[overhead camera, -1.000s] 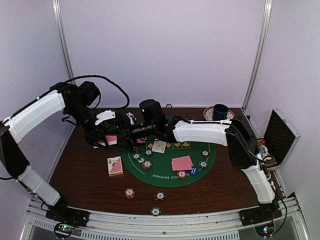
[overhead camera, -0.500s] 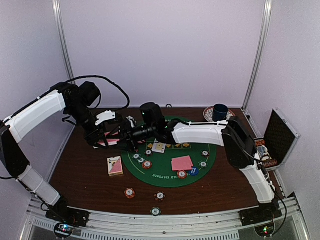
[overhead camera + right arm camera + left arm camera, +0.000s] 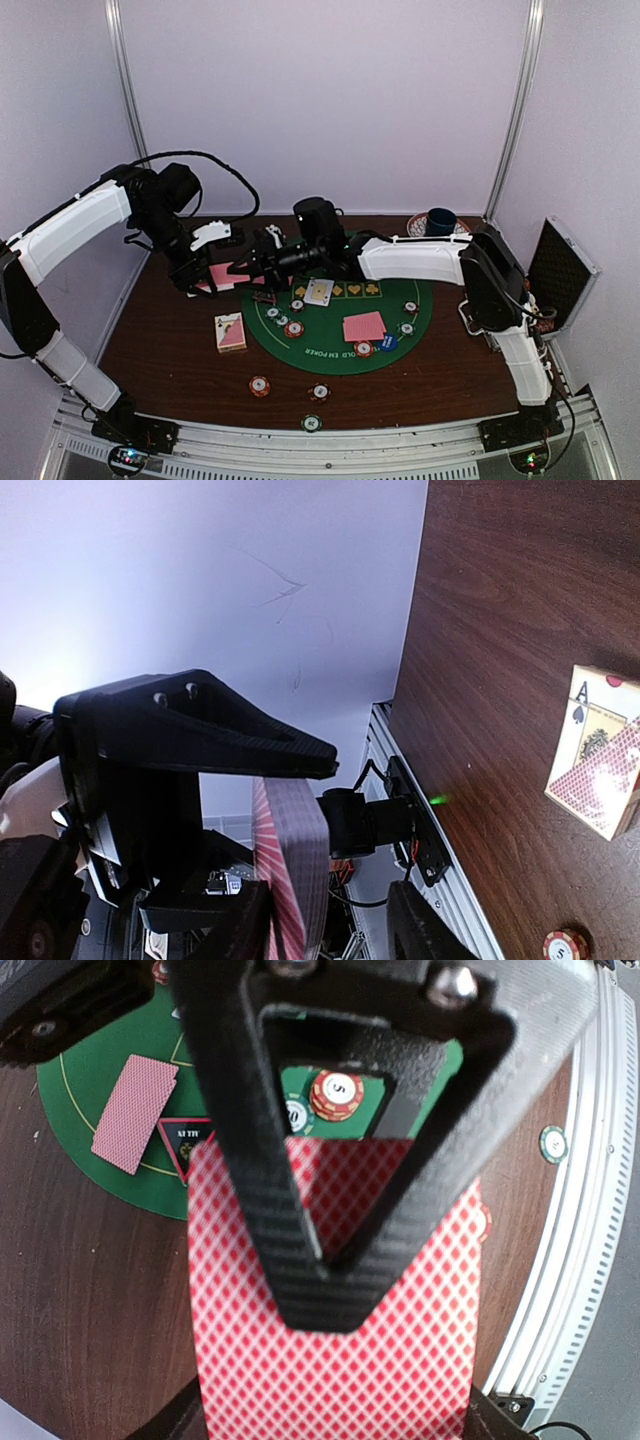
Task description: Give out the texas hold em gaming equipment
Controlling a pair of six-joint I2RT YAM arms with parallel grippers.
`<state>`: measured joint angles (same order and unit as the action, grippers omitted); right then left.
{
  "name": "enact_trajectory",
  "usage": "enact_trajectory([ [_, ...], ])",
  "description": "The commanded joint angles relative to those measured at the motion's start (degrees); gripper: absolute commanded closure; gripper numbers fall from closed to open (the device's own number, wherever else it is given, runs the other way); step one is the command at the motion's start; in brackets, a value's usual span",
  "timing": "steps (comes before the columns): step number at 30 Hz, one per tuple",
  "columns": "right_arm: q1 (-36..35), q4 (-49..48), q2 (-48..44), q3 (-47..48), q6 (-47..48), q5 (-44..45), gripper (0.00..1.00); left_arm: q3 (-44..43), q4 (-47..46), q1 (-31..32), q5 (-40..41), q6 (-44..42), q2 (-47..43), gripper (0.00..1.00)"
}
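Observation:
My left gripper (image 3: 213, 268) hangs over the table's left side, shut on a deck of pink-backed playing cards (image 3: 330, 1380). The deck (image 3: 224, 274) sticks out toward the right arm. My right gripper (image 3: 330, 925) has reached in from the right and straddles the deck's free end (image 3: 295, 860). One finger lies against the card face and the other stands apart, so the jaws are open. On the green mat (image 3: 330, 352) are face-down cards (image 3: 364, 326), a face-up card (image 3: 319, 292), striped chips (image 3: 293, 328) and a blue disc (image 3: 388, 342). The triangle marker (image 3: 185, 1145) peeks out beside the deck.
A card box with an ace on it (image 3: 231, 332) lies on the wood left of the mat. Loose chips (image 3: 260, 385) sit near the front edge. A dark blue cup (image 3: 440, 222) stands at the back right, and a metal-edged case (image 3: 560, 270) stands open at the right edge.
The right gripper has drawn back to the right, toward the deck's end and its jaws have narrowed around it. The left gripper has kept the deck in the same place.

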<state>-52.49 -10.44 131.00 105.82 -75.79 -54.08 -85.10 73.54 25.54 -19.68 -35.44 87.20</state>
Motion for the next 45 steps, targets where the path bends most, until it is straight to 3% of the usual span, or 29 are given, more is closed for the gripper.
enact_trajectory([
  [1,1.0,0.8,-5.1,-2.5,1.2,-0.1,0.63,-2.0,-0.6,-0.3,-1.4,-0.2,-0.8,1.0],
  [14,2.0,-0.9,-7.1,-4.1,-0.4,-0.9,0.95,-2.1,-0.5,-0.3,-1.1,-0.1,-0.8,1.0],
  [21,4.7,1.8,-10.5,-7.2,1.9,-1.3,1.0,-2.0,-0.5,-0.3,-0.7,-0.2,-0.7,1.0],
  [24,7.0,8.7,-13.2,-8.5,7.7,-1.0,1.0,-1.9,-0.6,-0.3,-0.6,-0.2,-0.8,1.0],
  [27,9.4,24.6,-15.4,-6.0,19.9,1.7,1.0,-1.8,-0.5,-0.3,-0.4,-0.2,-1.0,1.0],
  [32,11.0,58.3,-13.9,8.2,46.4,21.5,1.0,-1.7,-0.3,-0.3,-0.3,-0.4,-1.1,1.0],
  [36,8.9,71.7,-10.9,16.6,60.5,44.2,1.0,-1.7,-0.3,-0.3,-0.3,-0.3,-1.0,1.0],
  [41,3.1,71.2,-9.2,16.0,75.5,72.9,1.0,-1.5,-0.2,-0.3,0.4,-0.3,-0.9,1.0],
  [45,-1.9,56.7,-10.6,6.0,88.5,92.0,1.0,-1.4,-0.2,-0.3,0.5,-0.2,-1.1,1.0],
])
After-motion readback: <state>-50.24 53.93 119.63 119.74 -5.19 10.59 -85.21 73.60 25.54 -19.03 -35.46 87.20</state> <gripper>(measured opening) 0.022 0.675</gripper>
